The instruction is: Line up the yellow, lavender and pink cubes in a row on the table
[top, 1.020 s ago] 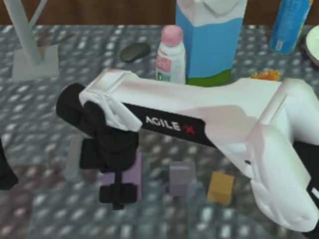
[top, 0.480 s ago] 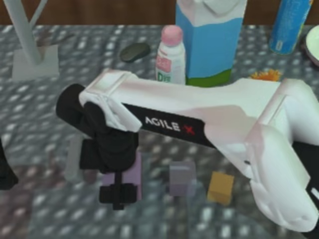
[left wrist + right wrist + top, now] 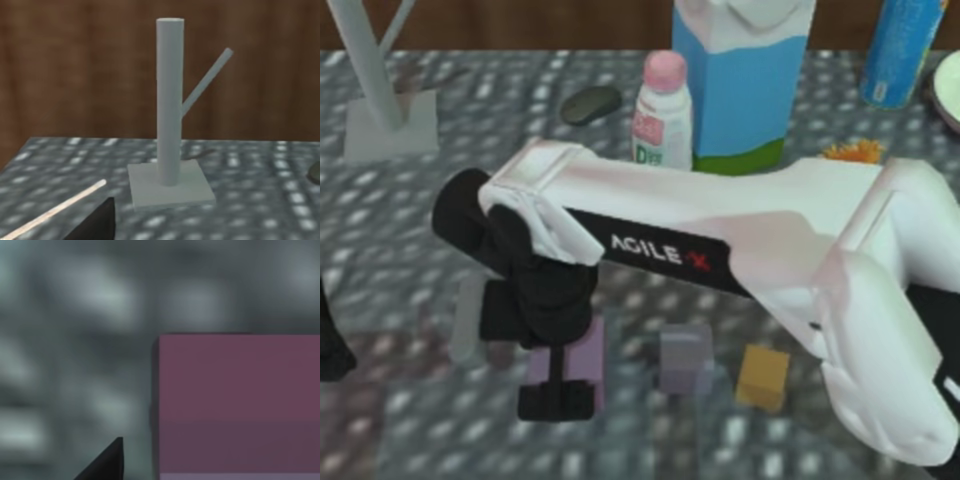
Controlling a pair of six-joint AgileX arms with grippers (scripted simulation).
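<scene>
The right arm reaches across the desk [image 3: 410,250] from the right side, its white forearm lying over the middle and its black wrist hanging above the near left part. The right pincer [image 3: 558,390] sits over the pink cube [image 3: 592,352], which lies on the desk toward the near edge, left of centre. The pincer's dark fingers overlap the cube from above; whether they are spread or pinching it cannot be told from the top view. In the right wrist view the pink cube [image 3: 235,405] fills the lower part of the picture, with one dark fingertip [image 3: 107,462] showing just beside its edge, apart from it.

The lavender cube [image 3: 685,358] rests on the desk to the right of the pink one, and the yellow cube [image 3: 763,377] lies further right again, the three forming a rough row along the near edge with gaps between them.

Toward the far edge stand a white bottle with a pink cap [image 3: 663,112], a blue and white carton [image 3: 743,75] just beside it, and a dark oval object [image 3: 590,103] to the bottle's left. A grey stand [image 3: 382,100] sits at the far left corner, and a blue can [image 3: 903,50] at the far right.

The left arm stays at the left edge of the desk; the state of the left pincer [image 3: 330,345] cannot be told. Its wrist view shows the grey stand [image 3: 170,125] upright on its square base.
</scene>
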